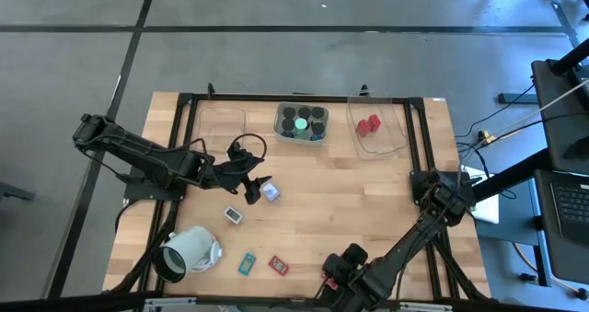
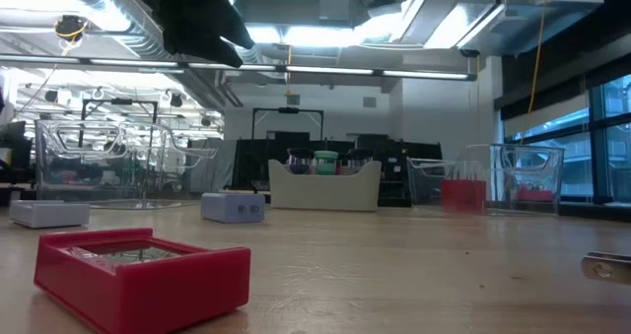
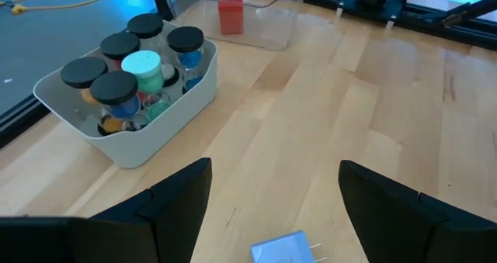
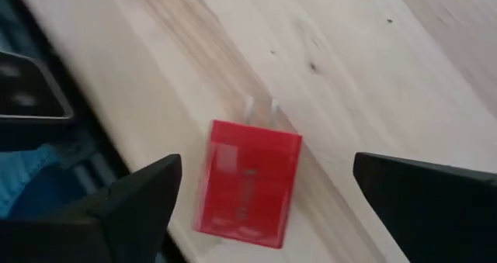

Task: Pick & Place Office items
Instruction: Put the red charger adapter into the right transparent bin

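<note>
Left gripper (image 1: 260, 188) open over pale blue cube (image 1: 271, 191), mid-table

No words, numbers, brands or signs can be read anywhere in these views. The flat red plastic rectangle (image 4: 248, 181) lying on the pale wooden surface (image 4: 365, 69) carries faint darker marks on its upper face in the right wrist view, but they are too blurred to make out as letters. The caps of the short black cylinders (image 3: 116, 84) standing in the white plastic bin (image 3: 155, 123) are plain, but the pale blue cube (image 3: 283, 250) has small dark marks on its side. The small white flat rectangle (image 1: 233, 215) shows a dark patch from above, too small to read.
</note>
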Controlling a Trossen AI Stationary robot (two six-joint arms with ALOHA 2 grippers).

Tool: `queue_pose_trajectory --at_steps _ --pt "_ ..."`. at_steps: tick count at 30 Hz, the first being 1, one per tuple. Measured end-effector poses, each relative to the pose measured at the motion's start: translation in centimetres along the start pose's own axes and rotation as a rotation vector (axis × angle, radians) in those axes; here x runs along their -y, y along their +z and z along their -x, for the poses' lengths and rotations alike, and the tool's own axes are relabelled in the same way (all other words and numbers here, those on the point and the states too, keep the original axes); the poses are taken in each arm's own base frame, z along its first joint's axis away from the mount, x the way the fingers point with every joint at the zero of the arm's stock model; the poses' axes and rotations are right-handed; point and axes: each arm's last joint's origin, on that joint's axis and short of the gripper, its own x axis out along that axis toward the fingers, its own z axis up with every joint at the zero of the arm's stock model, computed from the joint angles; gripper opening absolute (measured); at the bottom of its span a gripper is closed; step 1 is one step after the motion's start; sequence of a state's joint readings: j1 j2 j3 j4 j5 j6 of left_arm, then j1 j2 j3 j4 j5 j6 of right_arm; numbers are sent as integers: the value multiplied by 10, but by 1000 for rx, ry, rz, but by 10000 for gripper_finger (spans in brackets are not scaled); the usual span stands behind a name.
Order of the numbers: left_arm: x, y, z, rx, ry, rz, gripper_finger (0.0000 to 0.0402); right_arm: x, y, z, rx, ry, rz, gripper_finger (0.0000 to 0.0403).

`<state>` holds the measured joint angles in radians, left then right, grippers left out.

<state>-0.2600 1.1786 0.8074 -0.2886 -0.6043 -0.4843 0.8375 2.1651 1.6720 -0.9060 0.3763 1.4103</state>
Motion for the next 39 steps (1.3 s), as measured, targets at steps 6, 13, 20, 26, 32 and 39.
queue_pose_trajectory --at_steps 6,13,20,26,32,39 --pt "0 0 0 1 2 0 278 2 -3 -5 -3 -12 4 382" --pt "0 0 0 1 2 0 278 -5 -14 -32 -24 0 133 381" --pt "0 0 0 1 2 0 278 -5 -14 -34 -28 -4 178 381" --pt "0 0 0 0 2 0 278 -4 -14 -33 -29 -9 178 343" --pt "0 0 0 3 5 0 278 -4 -14 -34 -30 -10 175 248" --pt "2 5 0 42 -16 31 278 1 2 -31 -133 -3 128 215"
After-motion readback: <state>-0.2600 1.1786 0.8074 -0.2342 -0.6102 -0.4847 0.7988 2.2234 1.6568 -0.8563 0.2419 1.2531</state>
